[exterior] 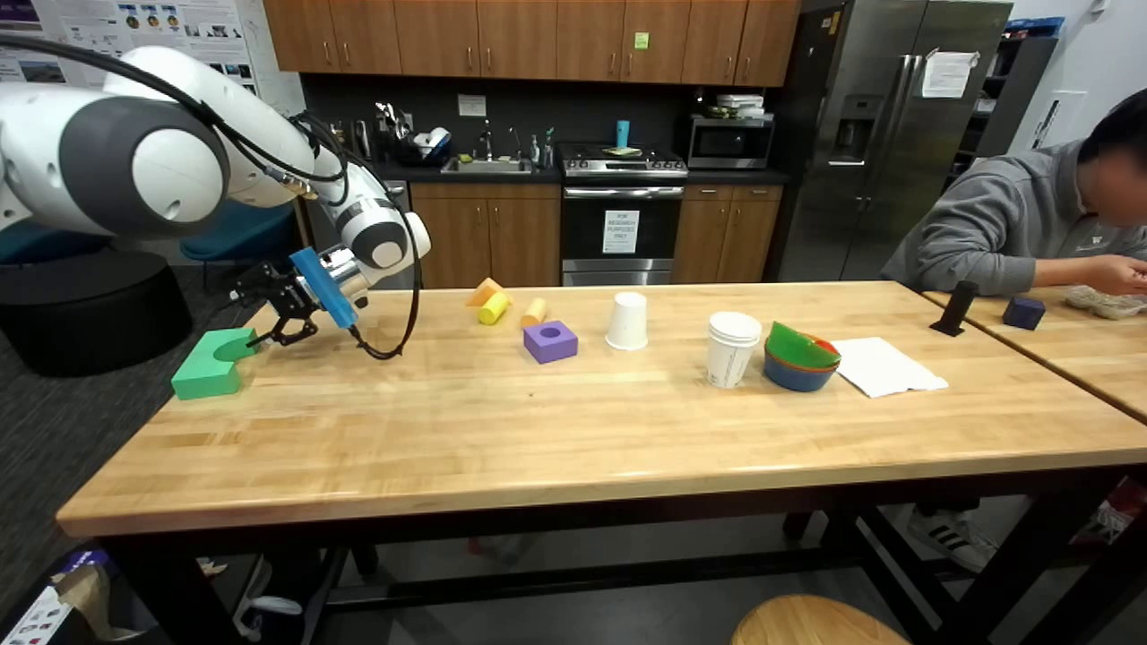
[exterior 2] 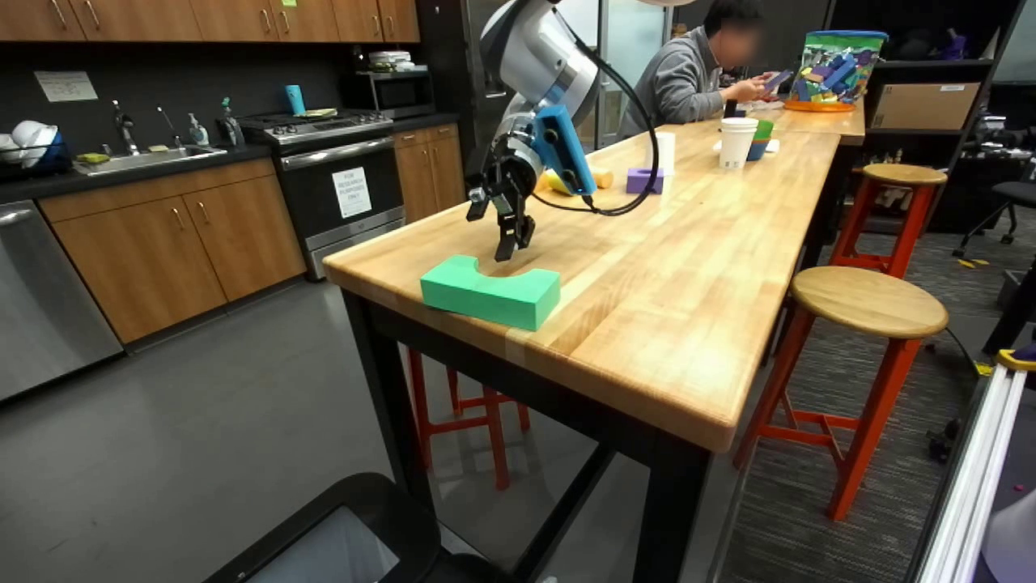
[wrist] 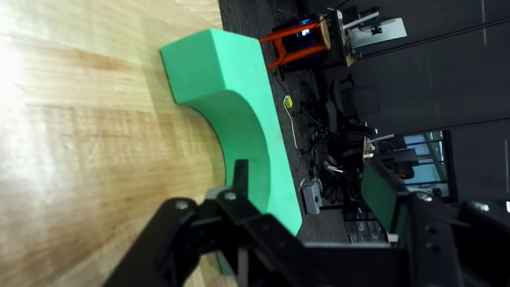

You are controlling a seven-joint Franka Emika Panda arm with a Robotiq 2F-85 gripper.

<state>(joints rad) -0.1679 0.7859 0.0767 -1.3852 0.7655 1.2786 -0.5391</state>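
Green block (exterior 2: pixel 494 301) at the end of a long wooden table (exterior: pixel 538 421): it lies close to and roughly along the table's end edge, its rounded notch facing inward. Beside the notch, the black gripper (exterior 2: pixel 489 235) is tilted downward on its white arm (exterior: pixel 385 240); the jaws stand part-way apart with nothing between them, and in an exterior view a gap shows between the fingertips (exterior 2: pixel 507 245) and the block. In the wrist view, one finger (wrist: pixel 240 175) appears in front of the notch, the other past the block's outer side. From where I stand, a broad stretch of table runs sideways from the gripper to a purple block (exterior: pixel 550 348) with a round hole, near a yellow cylinder (exterior: pixel 493 309) and an upturned white cup (exterior: pixel 626 322). Farther along, stacked paper cups (exterior: pixel 731 351) and nested bowls (exterior: pixel 800 374) stand beside a sheet of paper (exterior: pixel 887 367), well apart from the arm
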